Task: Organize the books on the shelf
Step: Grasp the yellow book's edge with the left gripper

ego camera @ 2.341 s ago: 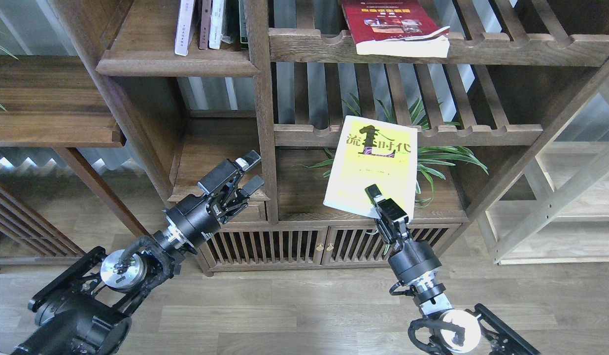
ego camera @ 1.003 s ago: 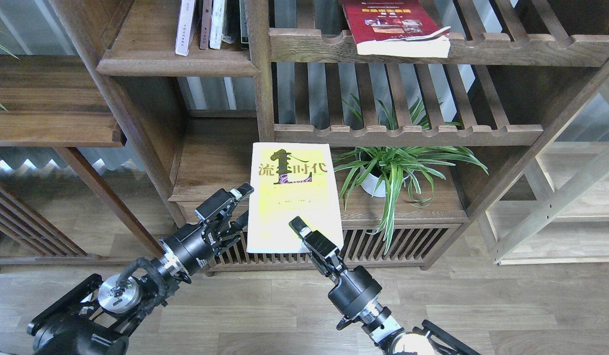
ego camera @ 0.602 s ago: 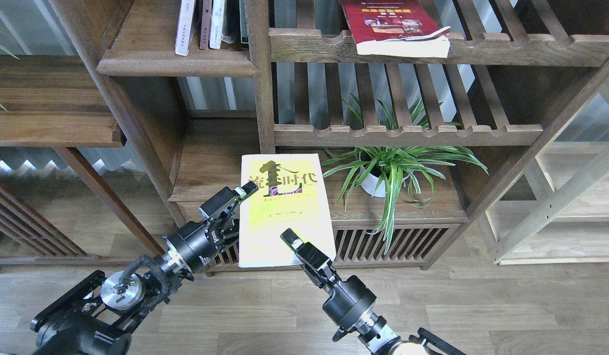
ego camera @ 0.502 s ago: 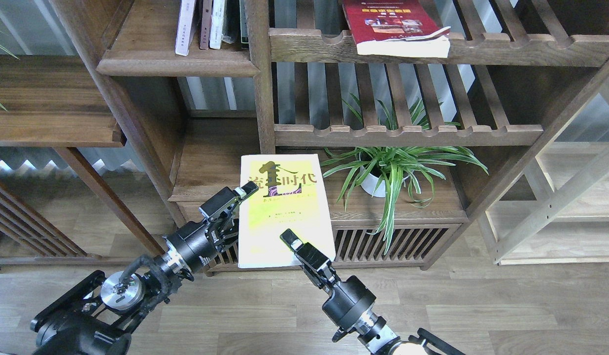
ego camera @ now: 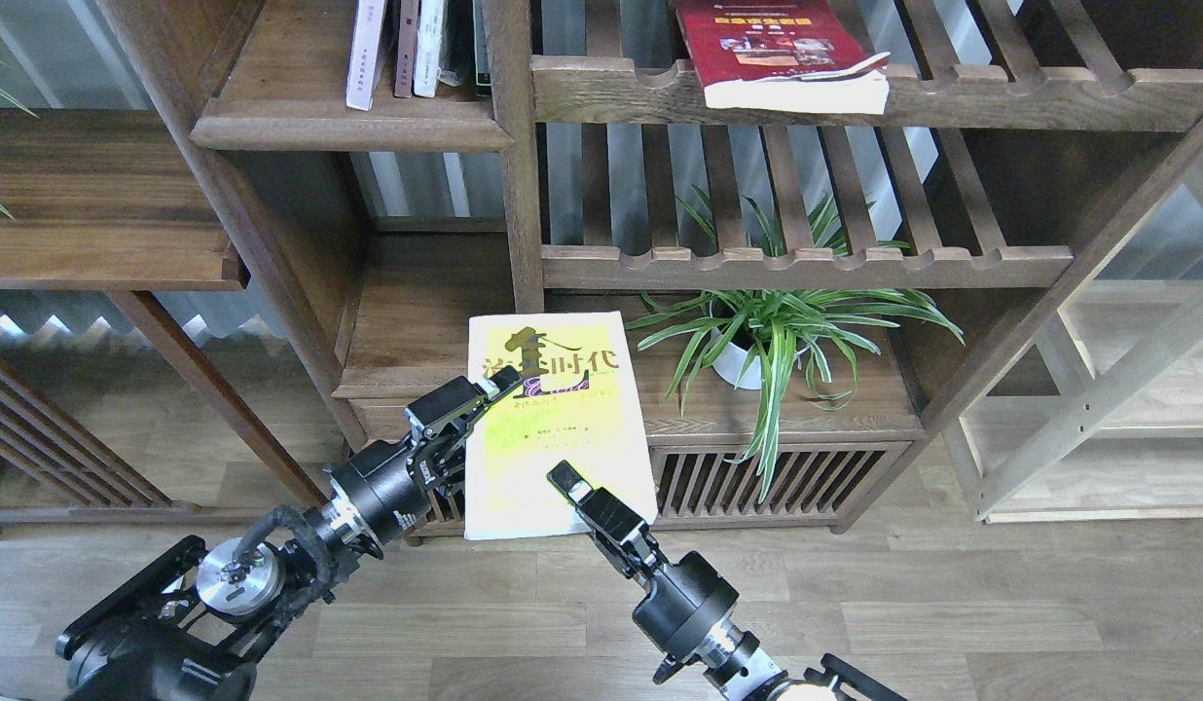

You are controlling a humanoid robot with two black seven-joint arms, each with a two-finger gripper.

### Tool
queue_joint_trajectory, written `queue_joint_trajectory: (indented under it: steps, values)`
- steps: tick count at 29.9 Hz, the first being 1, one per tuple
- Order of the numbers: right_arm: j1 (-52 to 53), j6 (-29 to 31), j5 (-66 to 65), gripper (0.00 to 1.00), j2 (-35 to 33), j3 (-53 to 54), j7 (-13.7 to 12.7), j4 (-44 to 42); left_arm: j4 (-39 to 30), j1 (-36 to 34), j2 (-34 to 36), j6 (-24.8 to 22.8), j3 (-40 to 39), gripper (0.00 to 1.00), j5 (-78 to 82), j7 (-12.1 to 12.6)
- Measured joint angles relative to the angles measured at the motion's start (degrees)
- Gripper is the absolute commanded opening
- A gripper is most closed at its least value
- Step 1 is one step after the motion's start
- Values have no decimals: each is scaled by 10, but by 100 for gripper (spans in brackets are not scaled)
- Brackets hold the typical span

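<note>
A bright yellow-green book (ego camera: 563,428) with black characters hangs face-up in front of the bookcase's lower middle. My right gripper (ego camera: 565,481) is shut on its lower right corner. My left gripper (ego camera: 490,401) is at the book's left edge, open, its upper finger (ego camera: 499,389) lying over the cover and its lower finger hidden behind the book. A dark red book (ego camera: 772,49) lies flat on the top slatted rack, sticking out over the rail. The shelf (ego camera: 348,125), a solid dark board with a rounded lip, is at the upper left.
Narrow upright volumes (ego camera: 407,49) stand at the right end of the shelf. A potted spider plant (ego camera: 772,336) sits right of the held book, under a slatted rack (ego camera: 806,263). Below is a cabinet with slatted doors (ego camera: 738,477). Pale shelving (ego camera: 1127,389) stands at the right.
My right gripper carried the yellow-green book from in front of the plant leftward and down. My left gripper barely moved, and its upper finger now overlaps the cover.
</note>
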Motion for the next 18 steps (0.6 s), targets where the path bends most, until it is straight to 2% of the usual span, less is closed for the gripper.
queue_joint_trajectory:
  steps: [2,3,18]
  values:
    - [0,0,0,4,0,1,0,0,0,4,0,0,0,12,-1,0]
    - [0,0,0,4,0,2,-1,0,0,7,0,0,0,6,-2,0]
    - [5,0,0,4,-6,13,-1,-1,-1,46,4,0,-5,4,-12,0]
